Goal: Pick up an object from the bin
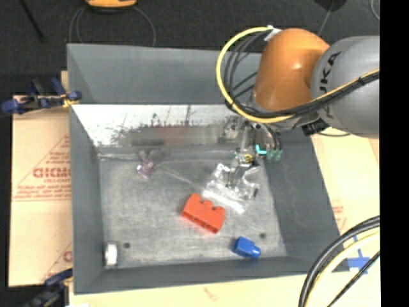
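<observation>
Camera view: a crumpled clear plastic piece (pixel 230 189) lies right of centre in the grey metal bin (pixel 84 197), just beside a red toy brick (pixel 203 213). The gripper (pixel 246 164) hangs over it, and we cannot tell whether it is spread or closed. We fear the slick plastic may slip free.

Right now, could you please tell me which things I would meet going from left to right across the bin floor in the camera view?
Small white piece → pale purple piece → orange-red block → blue piece. The clear plastic piece spans across the last two, so I leave it out of the order.
</observation>
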`<state>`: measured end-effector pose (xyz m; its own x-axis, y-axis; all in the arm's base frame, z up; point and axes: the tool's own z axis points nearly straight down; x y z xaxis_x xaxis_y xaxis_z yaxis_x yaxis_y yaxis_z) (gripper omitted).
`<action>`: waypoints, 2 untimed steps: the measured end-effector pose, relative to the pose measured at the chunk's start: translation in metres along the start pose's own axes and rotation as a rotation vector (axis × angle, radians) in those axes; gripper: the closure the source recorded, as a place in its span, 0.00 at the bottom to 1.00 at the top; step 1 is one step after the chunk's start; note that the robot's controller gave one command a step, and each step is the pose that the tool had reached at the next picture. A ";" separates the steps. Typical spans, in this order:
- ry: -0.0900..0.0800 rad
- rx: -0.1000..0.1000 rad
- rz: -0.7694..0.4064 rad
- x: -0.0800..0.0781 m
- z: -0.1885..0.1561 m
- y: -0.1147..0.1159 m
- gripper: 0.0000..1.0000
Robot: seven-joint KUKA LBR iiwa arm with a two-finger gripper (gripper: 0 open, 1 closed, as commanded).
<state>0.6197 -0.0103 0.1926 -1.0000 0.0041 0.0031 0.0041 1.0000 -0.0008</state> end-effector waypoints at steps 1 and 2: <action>-0.020 0.000 -0.105 0.038 0.073 -0.031 0.00; -0.033 0.002 -0.192 0.036 0.076 -0.030 0.00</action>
<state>0.5831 -0.0402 0.1166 -0.9820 -0.1867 -0.0298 -0.1866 0.9824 -0.0055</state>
